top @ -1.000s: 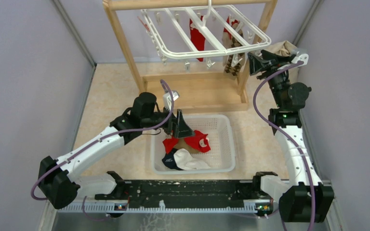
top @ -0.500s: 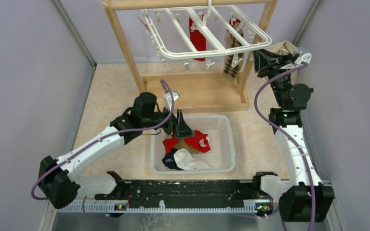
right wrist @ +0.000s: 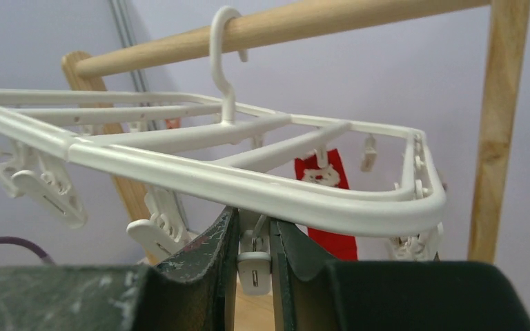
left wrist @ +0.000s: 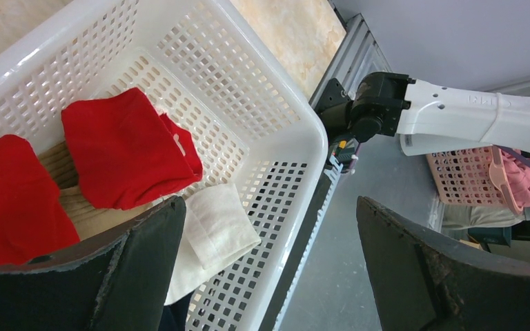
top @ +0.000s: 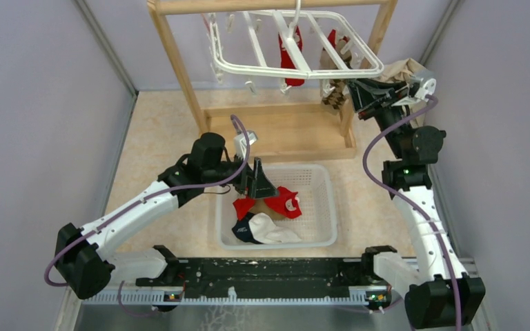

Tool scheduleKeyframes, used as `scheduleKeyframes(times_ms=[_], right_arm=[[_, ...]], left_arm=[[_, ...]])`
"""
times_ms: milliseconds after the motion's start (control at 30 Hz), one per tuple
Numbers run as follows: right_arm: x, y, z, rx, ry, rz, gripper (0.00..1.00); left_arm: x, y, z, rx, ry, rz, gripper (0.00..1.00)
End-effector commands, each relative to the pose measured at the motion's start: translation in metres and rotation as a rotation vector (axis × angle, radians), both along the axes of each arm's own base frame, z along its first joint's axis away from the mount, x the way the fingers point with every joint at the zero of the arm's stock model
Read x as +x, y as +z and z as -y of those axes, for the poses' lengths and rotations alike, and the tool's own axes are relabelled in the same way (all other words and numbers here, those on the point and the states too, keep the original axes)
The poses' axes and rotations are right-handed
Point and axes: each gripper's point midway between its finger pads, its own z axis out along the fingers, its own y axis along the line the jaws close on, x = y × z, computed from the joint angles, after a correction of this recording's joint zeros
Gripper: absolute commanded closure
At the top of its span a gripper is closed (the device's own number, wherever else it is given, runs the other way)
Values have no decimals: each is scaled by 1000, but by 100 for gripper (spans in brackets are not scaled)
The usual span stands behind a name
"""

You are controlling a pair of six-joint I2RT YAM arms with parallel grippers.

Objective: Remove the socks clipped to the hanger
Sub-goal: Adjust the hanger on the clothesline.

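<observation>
The white hanger (top: pixel 297 69) hangs by its hook from the wooden frame's top bar. A red sock (top: pixel 290 48) and a second red one (top: pixel 331 36) are clipped to it, and a leopard sock (top: pixel 332 96) hangs at its right front corner. My right gripper (top: pixel 354 94) is under the front rail (right wrist: pixel 248 186), shut on a white clip (right wrist: pixel 254 265). A red sock (right wrist: pixel 321 179) hangs behind. My left gripper (top: pixel 262 185) hovers open and empty (left wrist: pixel 269 207) over the basket, above red socks (left wrist: pixel 128 155), a cream sock (left wrist: pixel 214 231) and a navy sock (top: pixel 243 233).
The wooden frame (top: pixel 179 69) stands at the back, its base board (top: pixel 283 138) just behind the white perforated basket (top: pixel 326 200). Grey walls close in on both sides. A pink basket (left wrist: pixel 462 172) sits beyond the table's near edge.
My right gripper has moved left under the hanger's front rail and closed on a clip. The hanger has swung to the left. The left arm has not moved.
</observation>
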Motion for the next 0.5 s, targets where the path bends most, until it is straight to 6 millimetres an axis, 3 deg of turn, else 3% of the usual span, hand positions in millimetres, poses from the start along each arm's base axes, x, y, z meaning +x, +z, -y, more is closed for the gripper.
scheduleKeyframes(times_ms=[0,467], right_arm=[[-33,22,-14,-20,54,94,85],[-61,31,-59,-51,171,115,86]], left_arm=[[-1,20,1,-34,-1,40,1],[-3,24,-1,-40,8,49,1]])
